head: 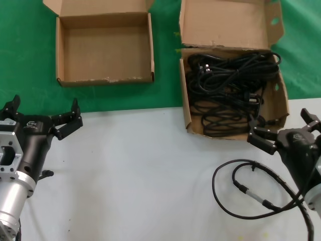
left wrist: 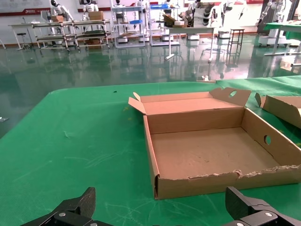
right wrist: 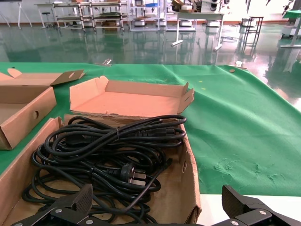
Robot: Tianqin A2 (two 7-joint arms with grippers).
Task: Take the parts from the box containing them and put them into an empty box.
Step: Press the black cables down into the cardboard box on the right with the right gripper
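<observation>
Cords (head: pixel 228 93) lie coiled in the bigger box (head: pixel 284 90), far right on the worktop (head: pixel 140 175). Right tool (head: pixel 283 131) sits open at that box's near corner, just short of the cords, holding nothing. Left tool (head: pixel 44 115) open and idle, near the empty box (head: pixel 59 55) but apart.

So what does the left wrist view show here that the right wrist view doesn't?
Only the left wrist view: the inside floor of the empty box, bare, and the left gripper with its fingers open in front of it.
Only the right wrist view: the power cords coiled in the box containing them, and the right gripper, fingers open, at that box's near edge.
Both: the green cloth, the lab behind, and part of the neighbouring box at the frame edge.
</observation>
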